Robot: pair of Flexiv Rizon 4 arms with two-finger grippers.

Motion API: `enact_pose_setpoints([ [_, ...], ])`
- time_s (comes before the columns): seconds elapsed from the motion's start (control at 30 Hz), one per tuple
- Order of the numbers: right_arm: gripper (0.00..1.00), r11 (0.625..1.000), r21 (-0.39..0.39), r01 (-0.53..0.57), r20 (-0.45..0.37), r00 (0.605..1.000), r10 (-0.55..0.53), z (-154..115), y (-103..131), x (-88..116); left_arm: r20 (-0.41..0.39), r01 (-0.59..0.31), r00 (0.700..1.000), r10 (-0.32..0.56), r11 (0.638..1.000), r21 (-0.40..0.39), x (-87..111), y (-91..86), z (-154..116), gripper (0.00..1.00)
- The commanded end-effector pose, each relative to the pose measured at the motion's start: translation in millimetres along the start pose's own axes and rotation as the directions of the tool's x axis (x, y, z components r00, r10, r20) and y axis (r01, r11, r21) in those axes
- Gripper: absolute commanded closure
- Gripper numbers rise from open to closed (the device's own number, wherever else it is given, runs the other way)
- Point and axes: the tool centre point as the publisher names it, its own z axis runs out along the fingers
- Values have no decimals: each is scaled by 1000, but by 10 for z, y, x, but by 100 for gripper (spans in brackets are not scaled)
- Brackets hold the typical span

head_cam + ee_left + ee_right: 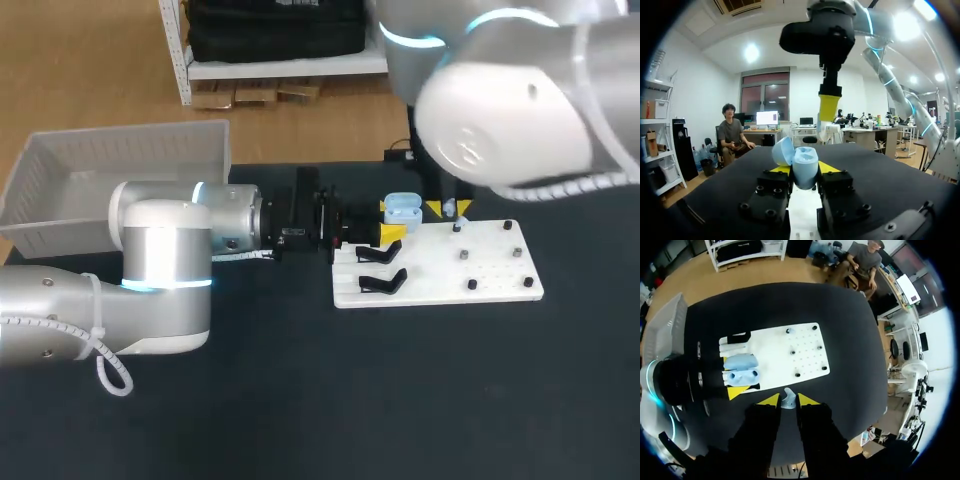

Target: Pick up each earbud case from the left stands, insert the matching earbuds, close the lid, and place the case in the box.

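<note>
L gripper [804, 170] clamped the open earbud case [741, 370] steady; R gripper [788, 401], pinching an earbud [788, 395], hovered above, apparently for insertion.

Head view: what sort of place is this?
Probably a robotics test bench: left arm and right arm over a black table with a white peg plate, an earbud case and a plastic bin.

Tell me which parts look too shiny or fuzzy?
Head view: the right arm sits close to the camera, looks fuzzy and shiny. Left wrist view: bright glare above; the blue case in the left gripper looks clear. Right wrist view: evenly lit; the earbud in the right gripper looks clear.
</note>
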Motion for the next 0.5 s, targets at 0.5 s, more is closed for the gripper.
enact_pose_setpoints([
  [0.5, 100, 988, -30, -152, -44, 988, 151, -139, 170, -97, 3, -2, 1000, 2, 1000, -1, 8, 3, 2, 100],
])
